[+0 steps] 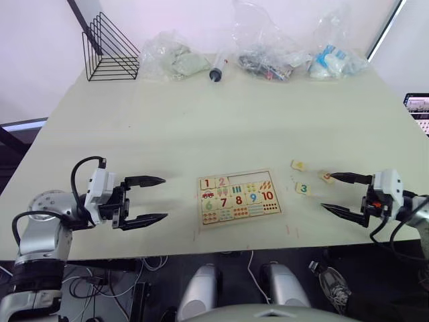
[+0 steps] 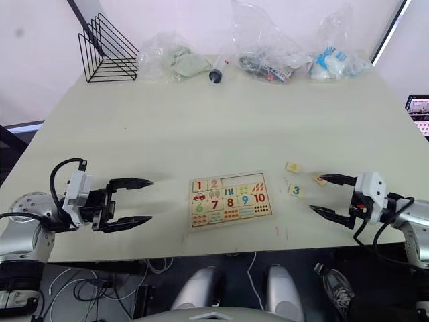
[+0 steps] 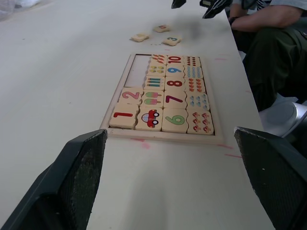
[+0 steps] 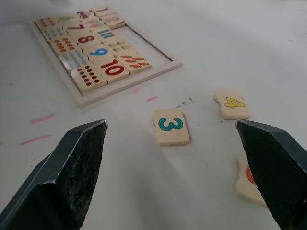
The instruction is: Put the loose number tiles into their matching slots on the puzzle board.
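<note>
The puzzle board (image 1: 236, 196) lies mid-table, its empty slots (image 1: 247, 179) in the far row; tile 3 (image 4: 171, 126) sits just right of it. My right gripper (image 1: 340, 194) gapes nearby — I'd descend squarely, pinching edges. My left gripper (image 1: 147, 199) is open too.

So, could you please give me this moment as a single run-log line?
left gripper: open, idle | right gripper: open by tiles | 3 tile, 4 tile: loose on table | puzzle board: slots empty

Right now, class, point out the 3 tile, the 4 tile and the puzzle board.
3 tile (image 4: 171, 126), right wrist view, on its teal digit.
4 tile (image 4: 232, 103), right wrist view, on its yellow digit.
puzzle board (image 1: 230, 180), left eye view, on its empty recess.
</note>
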